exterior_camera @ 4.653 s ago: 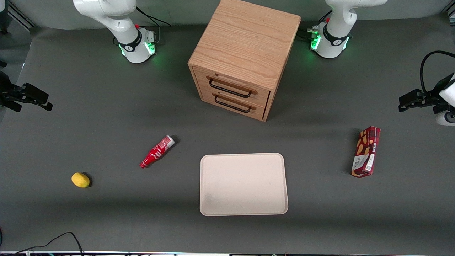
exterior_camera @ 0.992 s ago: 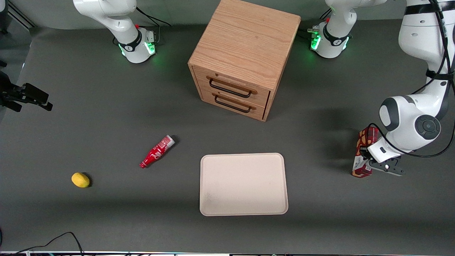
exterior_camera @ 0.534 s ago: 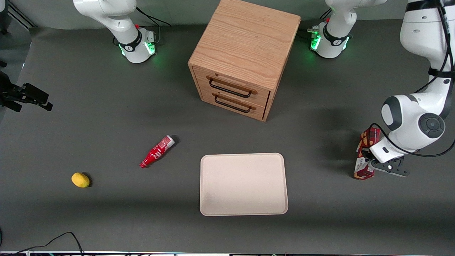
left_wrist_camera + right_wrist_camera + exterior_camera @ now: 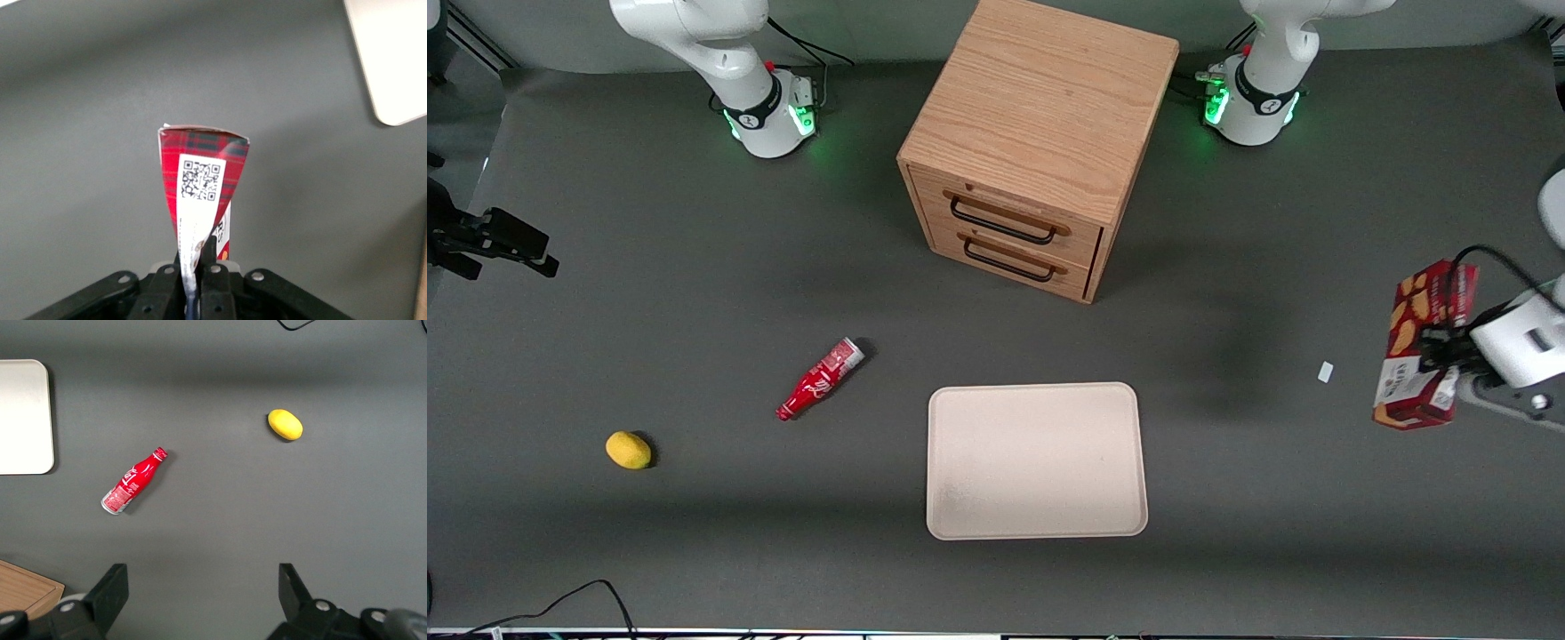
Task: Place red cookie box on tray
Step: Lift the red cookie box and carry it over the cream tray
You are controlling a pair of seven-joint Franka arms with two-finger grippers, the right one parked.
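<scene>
The red cookie box (image 4: pixel 1421 342) hangs in the air above the table at the working arm's end, held by my left gripper (image 4: pixel 1440 351), which is shut on it. In the left wrist view the box (image 4: pixel 200 183) sticks out from between the black fingers (image 4: pixel 209 257), its QR-code end facing the camera and squeezed flat at the grip. The beige tray (image 4: pixel 1036 460) lies flat and bare on the table, well away from the box toward the table's middle; one corner of it (image 4: pixel 390 60) shows in the left wrist view.
A wooden two-drawer cabinet (image 4: pixel 1040 142) stands farther from the front camera than the tray. A red bottle (image 4: pixel 819 380) and a yellow lemon (image 4: pixel 628 450) lie toward the parked arm's end. A small white scrap (image 4: pixel 1326 372) lies on the table near where the box lay.
My gripper closed on the box where it lay and has lifted it off the table, up and outward toward the working arm's end. A small white scrap now shows on the table.
</scene>
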